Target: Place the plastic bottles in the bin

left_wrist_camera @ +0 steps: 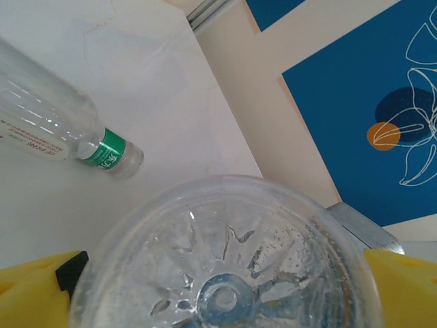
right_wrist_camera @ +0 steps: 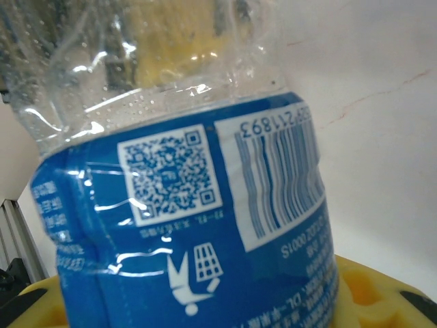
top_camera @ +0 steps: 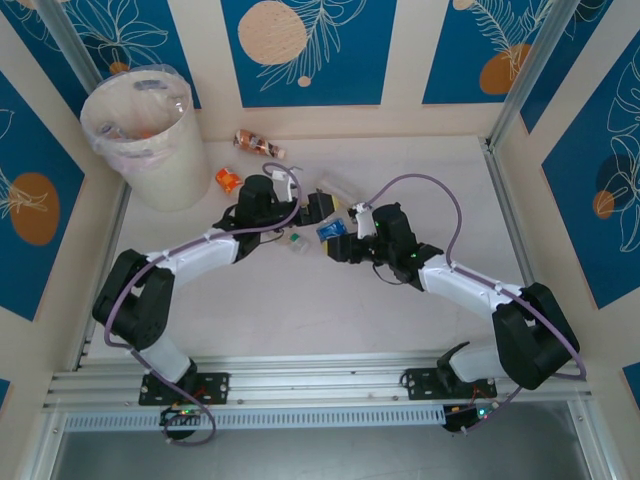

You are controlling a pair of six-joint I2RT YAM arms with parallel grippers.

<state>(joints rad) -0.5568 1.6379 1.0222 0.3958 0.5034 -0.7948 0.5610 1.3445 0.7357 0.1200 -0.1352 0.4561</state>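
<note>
Blue-label bottle (right_wrist_camera: 184,232) carried a QR code, a barcode with inverted digits partly readable as 211893, and a white litter-bin pictogram. Green-banded bottle (left_wrist_camera: 65,126) had illegibly small print.

Bin (top_camera: 172,172) upright far-left, bagged; blue-label btl (top_camera: 331,230) crumpled, centre.

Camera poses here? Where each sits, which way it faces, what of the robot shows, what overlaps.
Top external: above, behind the bases, facing down on table and bin; both arms show.
Left wrist: on the left arm, facing low across the table toward the wall; left gripper flanks a clear bottle's base.
Right wrist: on the right arm, close on the blue-label bottle the right gripper clamps.
Shared: top external and right wrist show that bottle.
</note>
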